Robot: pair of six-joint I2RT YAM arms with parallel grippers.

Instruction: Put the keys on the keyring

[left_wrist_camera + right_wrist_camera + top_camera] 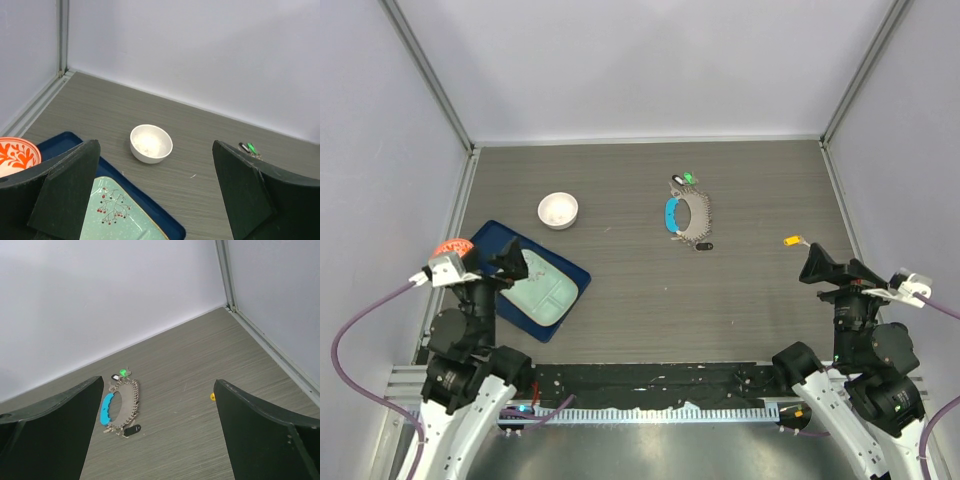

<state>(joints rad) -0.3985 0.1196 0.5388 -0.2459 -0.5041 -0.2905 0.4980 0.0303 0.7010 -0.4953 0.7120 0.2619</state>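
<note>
Resting at about 8 o'clock on the grey table (620, 300), an orange patterned bowl (452, 247) sits at the left end of a blue tray (485, 240), which also carries a pale green plate (535, 290). The left gripper (512, 262) hangs over that tray with its fingers (65, 195) spread wide and nothing between them. A white bowl (558, 210) stands alone at 1 o'clock from the tray, apart from it. Right of centre lies the keyring (688, 218), flat on the table, its blue tag (671, 213) curving along the 9 o'clock side and its black fob (704, 246) at 5 o'clock. A black-headed key (676, 180) lies at the ring's 12 o'clock beside a green tag (688, 177); whether it touches the ring cannot be told. A small yellow piece (792, 240) sits well right of the ring. At 4 o'clock the right gripper (817, 265) is raised, fingers (260, 430) parted and empty.
</note>
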